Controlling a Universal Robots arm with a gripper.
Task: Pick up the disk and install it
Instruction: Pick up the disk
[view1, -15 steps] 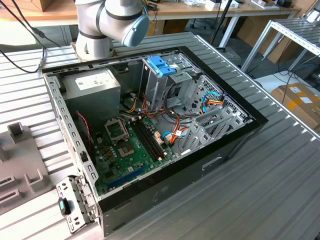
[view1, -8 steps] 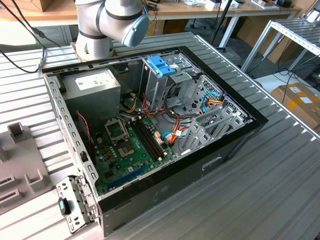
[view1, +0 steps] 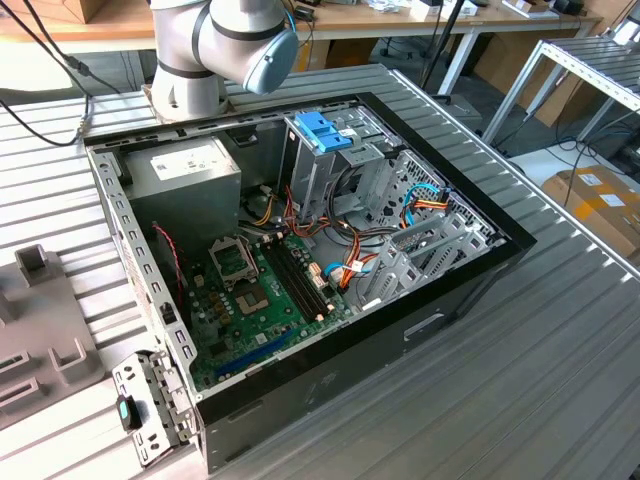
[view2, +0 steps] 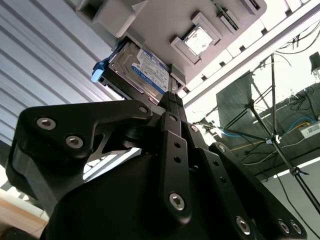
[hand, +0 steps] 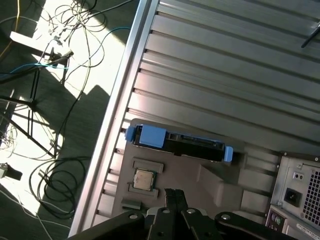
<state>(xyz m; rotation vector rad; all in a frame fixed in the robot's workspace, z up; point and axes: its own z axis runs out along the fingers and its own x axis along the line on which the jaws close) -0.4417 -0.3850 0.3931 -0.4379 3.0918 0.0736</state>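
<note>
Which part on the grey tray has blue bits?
The disk, the long flat one with blue rails; the small square chip beside it is plain silver, with no blue.

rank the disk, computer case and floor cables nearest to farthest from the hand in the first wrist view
1. disk, on the grey fixture ahead of the hand
2. computer case, beside the fixture
3. floor cables, past the table edge, below
</note>
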